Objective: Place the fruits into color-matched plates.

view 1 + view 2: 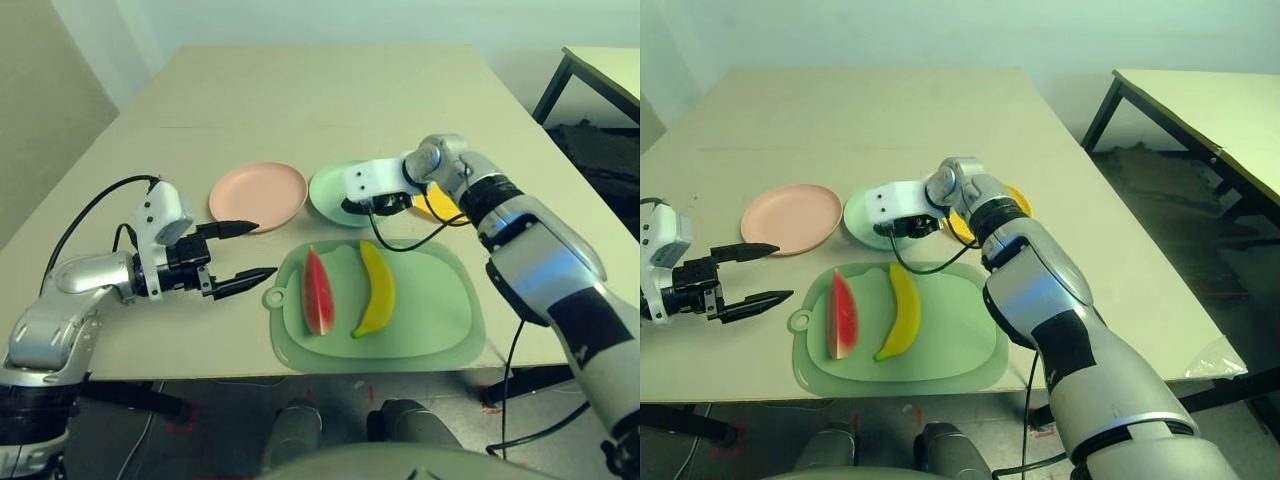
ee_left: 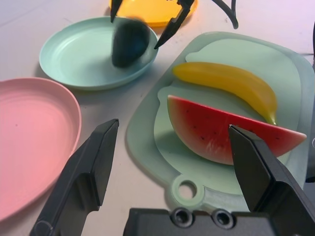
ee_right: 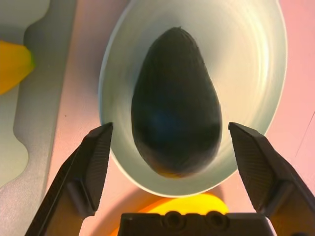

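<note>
I see my right tool [image 1: 372,205] at centre frame in the head view, spread wide over the mint green plate [image 1: 330,190] with nothing in its grip; the avocado [image 3: 174,120] is falling toward that plate between the open fingers, apparently free of both, its long axis along the tool's reach, narrow end pointing away from the wrist. My left tool [image 1: 240,252] hovers at left centre, open and empty, fingers pointing toward the pale green mat [image 1: 440,320]. The watermelon wedge [image 1: 318,290] lies on the mat just beyond those fingertips, long axis running up and down the frame, across the tool's line of reach. The banana [image 1: 375,288] sits beside it, parallel. I judge the left arm nearer the wedge, with the pink plate [image 1: 258,195] close above its tool. The yellow plate [image 2: 152,9] sits behind the right tool.
</note>
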{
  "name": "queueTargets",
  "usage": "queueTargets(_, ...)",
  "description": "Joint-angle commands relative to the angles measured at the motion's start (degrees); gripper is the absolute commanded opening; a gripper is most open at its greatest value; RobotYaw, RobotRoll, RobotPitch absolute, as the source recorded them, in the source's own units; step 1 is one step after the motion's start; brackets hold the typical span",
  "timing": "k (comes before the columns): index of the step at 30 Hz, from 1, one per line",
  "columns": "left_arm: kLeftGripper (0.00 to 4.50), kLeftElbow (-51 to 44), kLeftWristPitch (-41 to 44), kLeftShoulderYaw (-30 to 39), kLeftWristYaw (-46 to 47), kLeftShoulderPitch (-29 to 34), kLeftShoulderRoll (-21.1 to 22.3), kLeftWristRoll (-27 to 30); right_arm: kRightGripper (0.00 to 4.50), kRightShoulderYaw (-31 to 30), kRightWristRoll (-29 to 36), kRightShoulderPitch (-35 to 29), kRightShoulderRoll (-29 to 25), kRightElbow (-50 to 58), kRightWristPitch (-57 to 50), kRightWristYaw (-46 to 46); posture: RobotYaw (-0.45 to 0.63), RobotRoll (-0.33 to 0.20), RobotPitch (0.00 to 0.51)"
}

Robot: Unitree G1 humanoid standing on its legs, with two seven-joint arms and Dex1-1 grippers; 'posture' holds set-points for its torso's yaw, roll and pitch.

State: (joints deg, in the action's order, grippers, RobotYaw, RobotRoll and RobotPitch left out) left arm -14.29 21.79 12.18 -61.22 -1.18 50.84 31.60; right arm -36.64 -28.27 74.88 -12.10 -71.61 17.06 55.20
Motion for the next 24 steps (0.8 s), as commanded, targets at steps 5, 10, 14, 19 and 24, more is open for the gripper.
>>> queueTargets(5,4.50,-0.29,-0.78,-0.30,-0.29,-0.16,0.26,-1.33,4.48,1.45,-1.21,1.14,-1.57,-0.15,2.14,0.50,0.11,0.000,0.042)
queueTargets(10,4.50,0.62,-2.53,-0.65,-1.85,-0.66,0.33,-1.86,4.48,1.59,-0.49,2.35,-6.55,3.46,10.22,8.40,0.10,0.000,0.038)
queueTargets(14,4.50,1.70,-5.77,-0.79,-6.49,-0.69,1.07,-1.83,4.48,1.74,3.68,-0.43,-12.08,13.37,19.21,21.67,0.09,0.000,0.037)
queueTargets(19,4.50,2.89,-8.00,-1.40,-12.11,-1.98,1.44,-0.61,4.48,-0.35,13.58,-9.18,-20.03,39.17,21.09,36.14,0.07,0.000,0.033)
queueTargets(24,4.50,3.28,-7.82,-2.24,-15.60,-3.87,1.60,0.45,4.48,-4.71,19.72,-12.99,-23.70,57.25,13.02,37.30,0.07,0.000,0.029)
